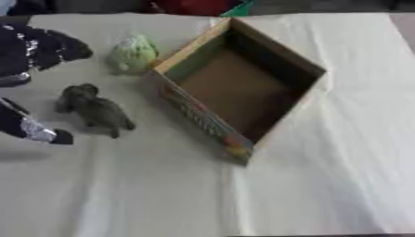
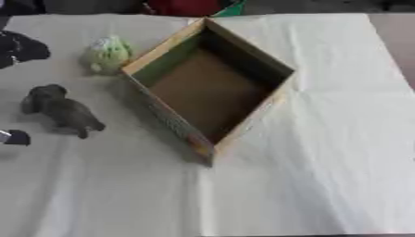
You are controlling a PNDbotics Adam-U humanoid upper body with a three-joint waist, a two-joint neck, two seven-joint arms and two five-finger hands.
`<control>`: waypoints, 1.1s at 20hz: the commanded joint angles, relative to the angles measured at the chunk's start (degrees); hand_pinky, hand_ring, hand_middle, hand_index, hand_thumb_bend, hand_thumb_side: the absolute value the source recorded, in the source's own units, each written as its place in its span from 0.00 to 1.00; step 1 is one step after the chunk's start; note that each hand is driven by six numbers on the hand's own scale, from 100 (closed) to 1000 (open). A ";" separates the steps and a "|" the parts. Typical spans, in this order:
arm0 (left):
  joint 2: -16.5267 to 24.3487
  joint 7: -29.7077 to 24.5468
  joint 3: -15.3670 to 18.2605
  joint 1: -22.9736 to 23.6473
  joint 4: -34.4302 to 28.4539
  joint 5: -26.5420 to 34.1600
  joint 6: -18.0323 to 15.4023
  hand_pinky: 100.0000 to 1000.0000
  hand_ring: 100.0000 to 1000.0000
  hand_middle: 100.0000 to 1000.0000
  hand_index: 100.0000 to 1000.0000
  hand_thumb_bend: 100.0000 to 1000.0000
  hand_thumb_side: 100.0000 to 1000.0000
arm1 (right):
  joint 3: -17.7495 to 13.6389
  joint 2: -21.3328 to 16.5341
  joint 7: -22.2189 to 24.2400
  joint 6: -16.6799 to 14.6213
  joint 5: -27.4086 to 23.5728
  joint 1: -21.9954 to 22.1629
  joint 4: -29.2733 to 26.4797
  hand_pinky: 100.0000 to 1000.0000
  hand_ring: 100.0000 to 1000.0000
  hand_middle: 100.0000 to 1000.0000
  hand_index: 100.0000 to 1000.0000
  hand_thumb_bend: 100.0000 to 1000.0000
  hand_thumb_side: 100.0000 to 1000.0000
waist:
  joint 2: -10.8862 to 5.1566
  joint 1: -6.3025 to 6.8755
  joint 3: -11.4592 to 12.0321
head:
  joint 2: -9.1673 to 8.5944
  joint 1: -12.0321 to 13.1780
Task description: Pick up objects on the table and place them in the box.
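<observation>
At the left edge we saw the glossy black left hand (image 1: 32, 53) spread wide, holding nothing, fingers bracketing a dark grey, matte toy elephant (image 1: 96, 111). Above it lay a pale green, knobbly round toy (image 1: 134, 53). The cardboard box (image 1: 279, 53), rectangular and brown-floored, sat centre, on creased cream cloth (image 1: 324, 185).

Grey toy (image 1: 96, 110), pale green toy (image 1: 134, 53), brown box (image 1: 235, 88).
</observation>
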 commanded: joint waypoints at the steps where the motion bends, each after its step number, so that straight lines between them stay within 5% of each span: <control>1: 0.82 -2.58 0.24 -1.21 -0.38 0.23 -0.49 0.62 0.85 0.87 1.00 0.73 0.75 | -0.21 -1.16 0.18 0.00 -0.24 -0.45 -1.09 0.77 1.00 0.68 0.81 0.00 0.96 | -0.96 0.01 0.04 | -0.55 0.06; 2: 0.55 -3.37 0.08 -1.23 -0.64 0.68 -0.58 0.63 0.85 0.88 1.00 0.69 0.67 | -0.15 -1.12 0.21 -0.01 -0.27 -0.57 -1.09 0.77 1.00 0.67 0.81 0.00 0.96 | -0.87 0.01 -0.14 | -0.61 0.25; 12: -3.92 -11.44 -2.78 -7.64 7.07 3.74 -3.30 0.63 0.84 0.85 0.94 0.44 0.46 | 0.00 -0.95 0.50 0.04 -0.40 -0.61 -1.09 0.78 1.00 0.67 0.81 0.00 0.96 | -0.43 0.26 -0.67 | -0.14 0.36; 22: -6.21 -19.72 -2.90 -9.80 11.38 7.79 -2.59 0.63 0.79 0.81 0.90 0.31 0.38 | -0.07 -0.68 0.33 0.22 -0.44 -0.58 -1.09 0.78 1.00 0.67 0.81 0.00 0.96 | 0.18 0.33 -1.02 | -0.16 0.57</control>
